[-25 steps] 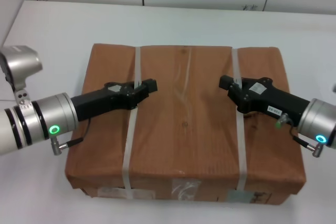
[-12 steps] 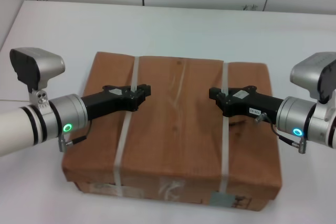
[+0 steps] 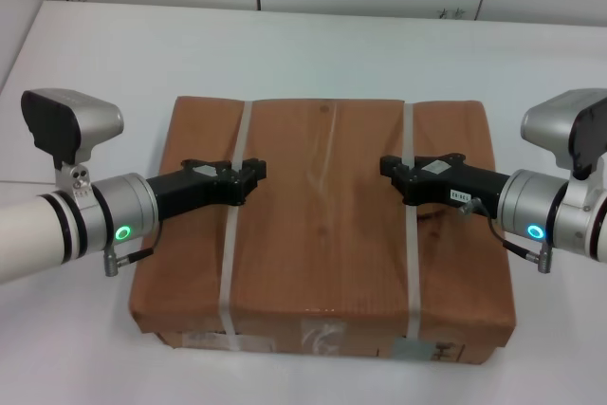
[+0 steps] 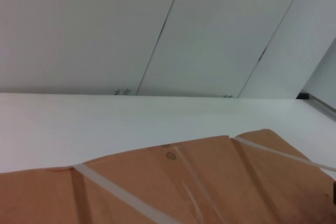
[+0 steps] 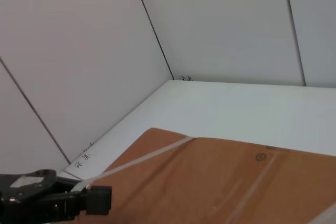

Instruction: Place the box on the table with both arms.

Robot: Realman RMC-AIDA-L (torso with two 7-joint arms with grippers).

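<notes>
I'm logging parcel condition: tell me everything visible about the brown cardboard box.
The large flat brown cardboard box lies level on the white table. Two whitish plastic straps cross its slightly creased top; tape and labels mark its near side. The left tool and right tool each sit at a strap.

In the head view, the near side of the box [image 3: 322, 234] ends above the bottom edge of the frame, but its labels [image 3: 204, 340] are too small to read. The left strap [image 3: 230, 263] passes under the left gripper [image 3: 248, 175] at centre left and the right strap [image 3: 411, 253] under the right gripper [image 3: 394, 170] at centre right; whether either pair of fingers clasps its strap is hidden. Both arms leave the frame at its side edges.
</notes>
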